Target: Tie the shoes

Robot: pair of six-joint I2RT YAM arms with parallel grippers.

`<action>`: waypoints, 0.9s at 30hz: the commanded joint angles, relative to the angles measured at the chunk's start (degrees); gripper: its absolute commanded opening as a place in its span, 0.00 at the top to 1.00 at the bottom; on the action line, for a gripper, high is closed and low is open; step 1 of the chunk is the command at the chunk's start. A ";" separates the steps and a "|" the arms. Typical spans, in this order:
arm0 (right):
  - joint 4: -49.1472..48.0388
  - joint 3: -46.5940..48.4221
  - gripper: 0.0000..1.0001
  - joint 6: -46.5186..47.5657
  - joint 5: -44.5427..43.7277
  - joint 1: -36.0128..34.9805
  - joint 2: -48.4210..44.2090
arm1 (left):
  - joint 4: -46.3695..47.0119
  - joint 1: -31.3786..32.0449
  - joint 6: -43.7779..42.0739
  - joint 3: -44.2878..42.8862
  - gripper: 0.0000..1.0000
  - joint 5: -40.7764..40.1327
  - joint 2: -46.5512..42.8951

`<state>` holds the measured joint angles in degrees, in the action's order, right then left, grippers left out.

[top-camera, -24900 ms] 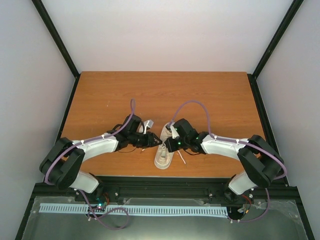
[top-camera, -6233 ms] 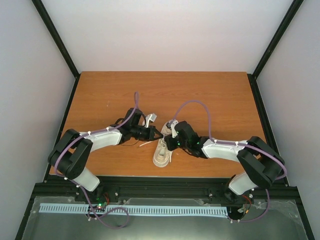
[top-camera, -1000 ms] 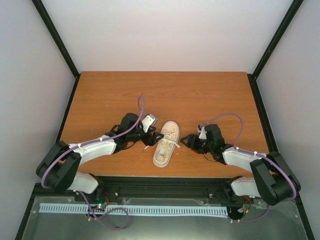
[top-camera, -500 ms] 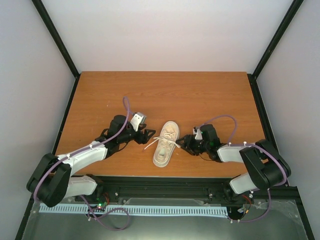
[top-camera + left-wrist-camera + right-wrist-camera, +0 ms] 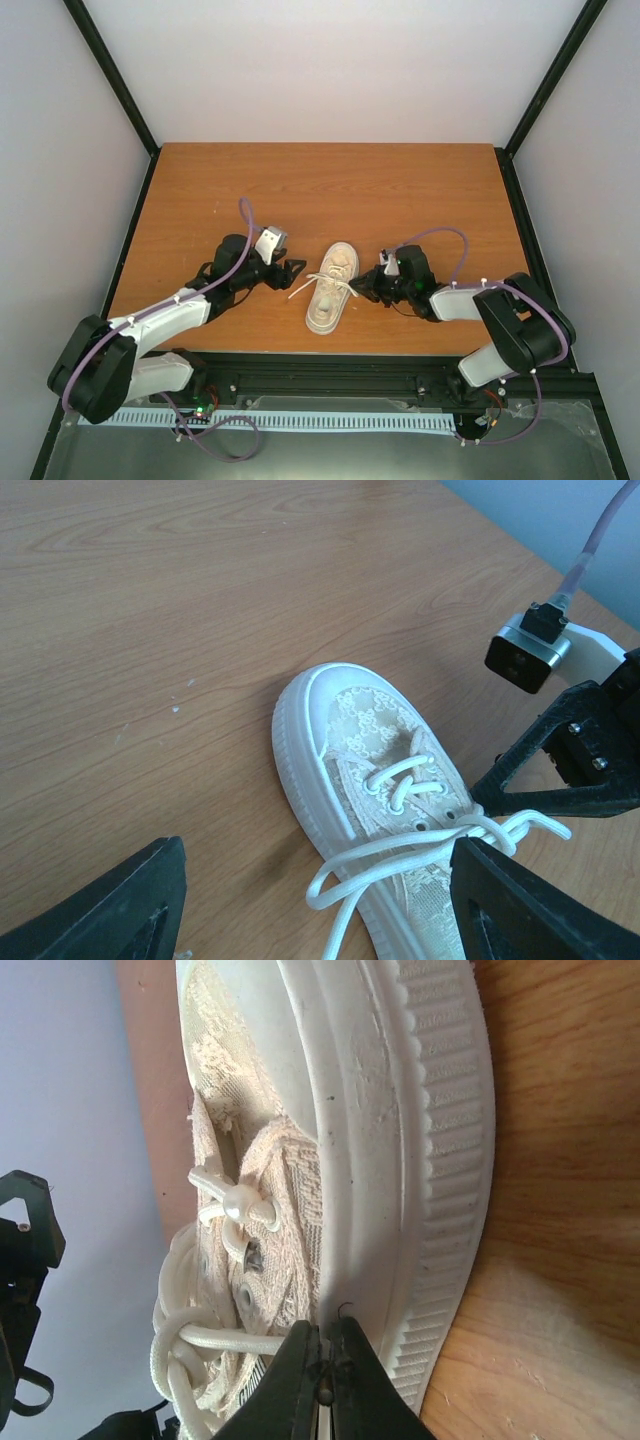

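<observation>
- Sneaker (image 5: 331,290) is seen from above lying on the counter (image 5: 400,180) near its front edge, between the two arms.
- Its patterned upper and looped white laces (image 5: 400,855) are made out clearly only in the wrist views. The ribbed sole (image 5: 440,1130) is shown only by the right one.
- Left jaws are spread wide just beside the sneaker, with nothing held.
- Right jaws are clenched tight, tips against the sole's side. Whether a lace is pinched cannot be told.

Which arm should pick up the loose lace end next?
Left, probably. The left gripper is open beside the sneaker, and the loose lace trails toward it. The right gripper is shut at the shoe's far side.
</observation>
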<state>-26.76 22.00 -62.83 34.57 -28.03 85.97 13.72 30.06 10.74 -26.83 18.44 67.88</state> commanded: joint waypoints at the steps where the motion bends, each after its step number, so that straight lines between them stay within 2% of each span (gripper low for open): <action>1: 3.81 0.79 0.97 1.79 -4.10 -0.23 -1.29 | 1.55 -0.66 1.65 0.54 0.26 -2.30 -1.56; 8: 8.36 -0.25 0.97 3.95 -7.34 0.29 -5.08 | 0.82 -0.94 5.05 2.54 0.25 -3.47 -2.67; 16: 9.84 -1.31 0.97 4.42 -8.28 0.78 -6.98 | 4.91 -0.91 10.76 6.12 0.25 1.29 -2.88; 27: 17.52 -4.15 0.97 5.78 -15.23 2.46 -12.57 | 9.57 -0.92 15.93 6.50 0.29 6.60 1.58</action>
<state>-13.30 19.49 -58.00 23.70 -26.59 75.99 18.83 29.34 23.73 -19.55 21.67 67.55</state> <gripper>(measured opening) 0.031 0.725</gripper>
